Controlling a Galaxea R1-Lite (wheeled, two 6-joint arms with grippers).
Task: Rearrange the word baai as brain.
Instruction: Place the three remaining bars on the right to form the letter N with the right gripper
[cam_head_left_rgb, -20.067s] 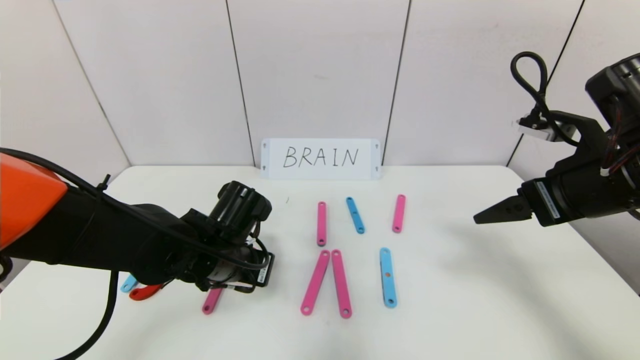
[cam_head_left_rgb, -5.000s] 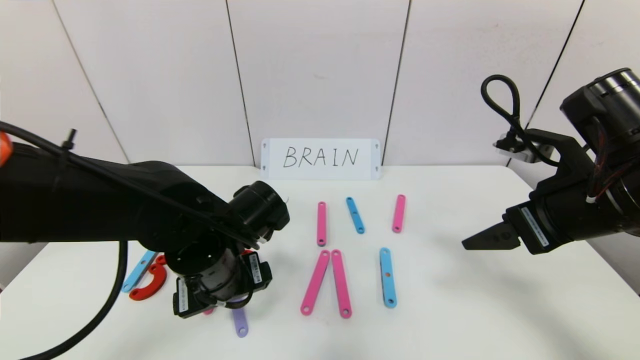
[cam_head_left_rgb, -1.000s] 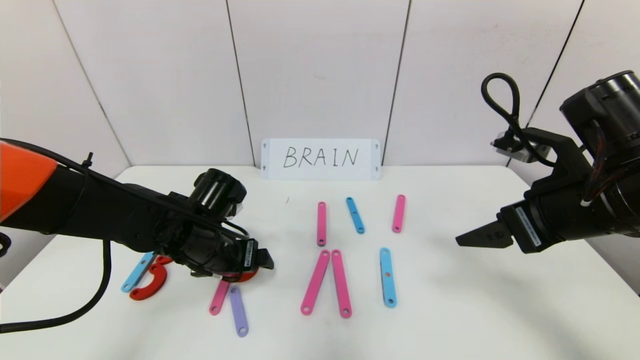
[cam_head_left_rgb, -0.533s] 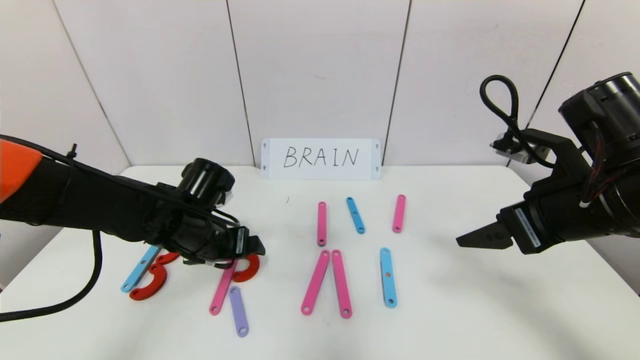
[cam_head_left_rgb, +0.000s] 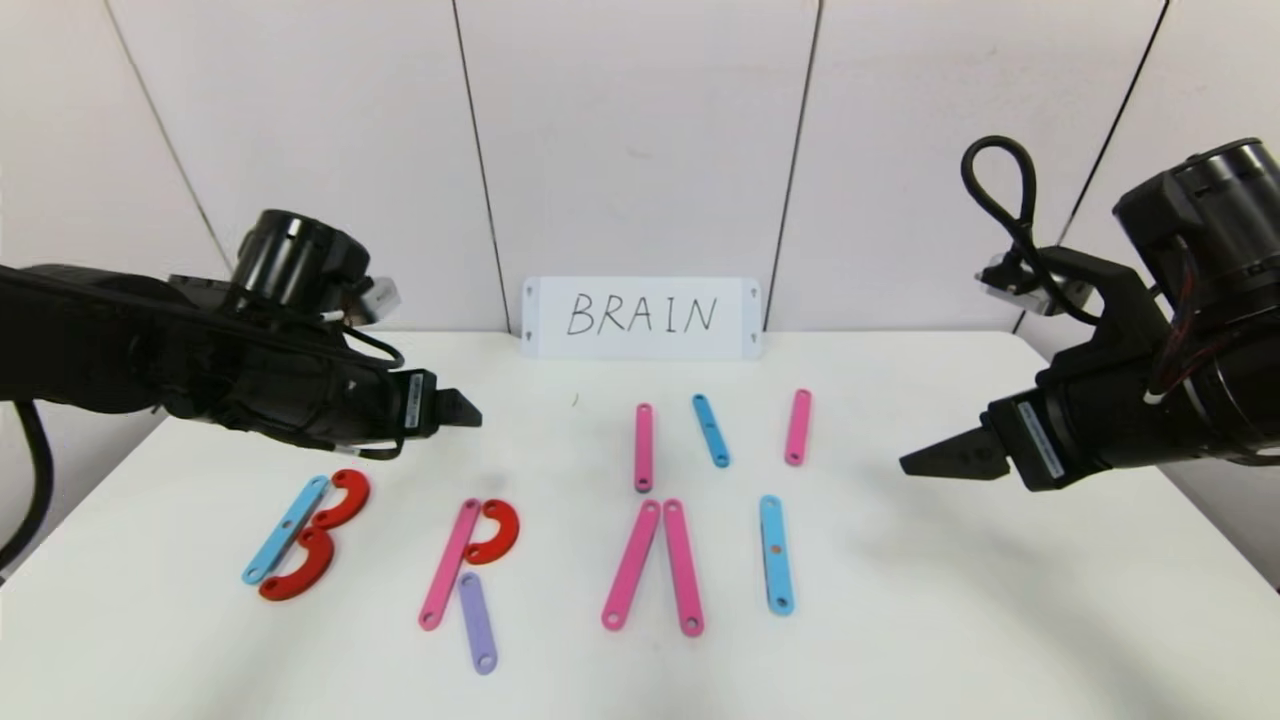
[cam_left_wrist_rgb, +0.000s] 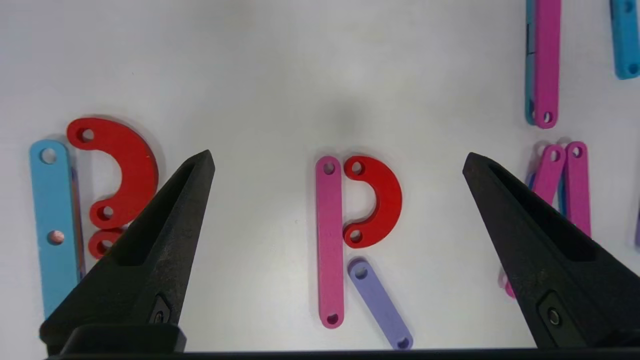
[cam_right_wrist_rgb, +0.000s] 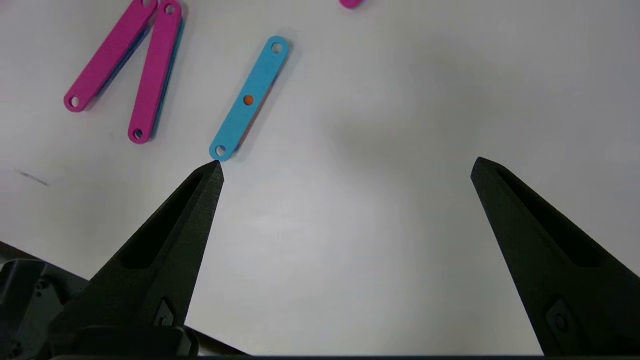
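Letters so far: B, R, half an A, an I, and loose bars for N. The row (cam_head_left_rgb: 520, 545) runs along the near half of the white worktop (cam_head_left_rgb: 900, 620), from 9 o'clock across to centre. B is a blue bar (cam_head_left_rgb: 285, 529) with two red C-pieces (cam_head_left_rgb: 325, 535) touching it. R just right of it is a pink bar (cam_head_left_rgb: 450, 563), a red C (cam_head_left_rgb: 493, 531) and a purple leg (cam_head_left_rgb: 477, 621), all visible in the left wrist view too. Two pink bars (cam_head_left_rgb: 655, 565) meet in a peak for A with no crossbar. A blue bar (cam_head_left_rgb: 776, 553) stands as I. Three short bars sit farther back, toward 12 o'clock: pink (cam_head_left_rgb: 643, 447), blue (cam_head_left_rgb: 710, 430), pink (cam_head_left_rgb: 797, 427). The BRAIN card (cam_head_left_rgb: 640, 317) leans on the back wall.

My left claw (cam_head_left_rgb: 462, 410) hovers above the worktop behind the R, spread wide, holding nothing. My right claw (cam_head_left_rgb: 925, 462) hangs at 3 o'clock, also wide and empty, its tip near the I bar in its wrist view (cam_right_wrist_rgb: 248, 99).

I judge R done; next is the A crossbar or the N. To do it well I'd take one short bar from the back, pinch it mid-length across its width and come straight down so neighbours don't get nudged. The A legs touch only at the top, so a sideways knock would splay them. The N needs room right of the I, and the right claw is better placed for that.
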